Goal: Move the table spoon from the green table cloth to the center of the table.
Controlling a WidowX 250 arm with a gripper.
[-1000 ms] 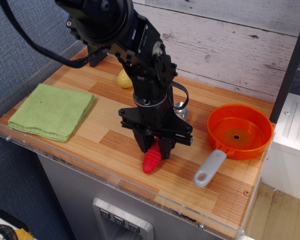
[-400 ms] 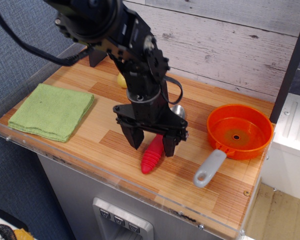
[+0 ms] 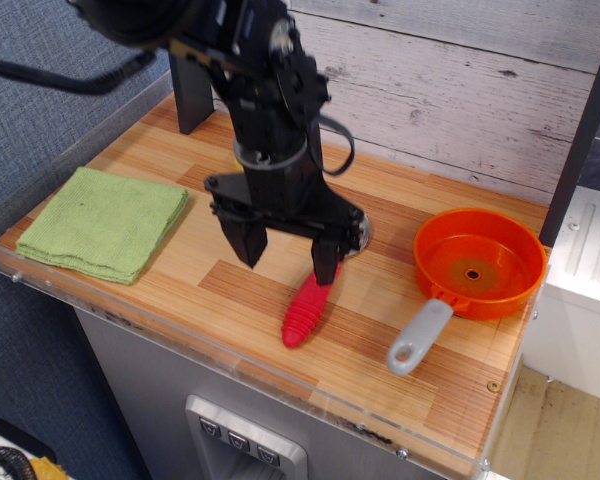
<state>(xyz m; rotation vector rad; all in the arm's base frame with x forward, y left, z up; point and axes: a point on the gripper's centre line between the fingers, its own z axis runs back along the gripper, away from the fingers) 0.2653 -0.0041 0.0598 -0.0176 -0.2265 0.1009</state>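
Wooden table (image 3: 230, 290) mid-frame, table spoon (image 3: 305, 308) lying at centre; gripper (image 3: 285, 257) above, released, jaws spread. Green table cloth (image 3: 105, 222) left, bare.

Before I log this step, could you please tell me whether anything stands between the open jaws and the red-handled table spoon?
Nothing visible does. The black gripper hangs open directly above the red-handled metal table spoon, which lies free on the striped wooden table.

One spoon (image 3: 305, 308), one cloth (image 3: 105, 222) (green), one pan (image 3: 477, 265).
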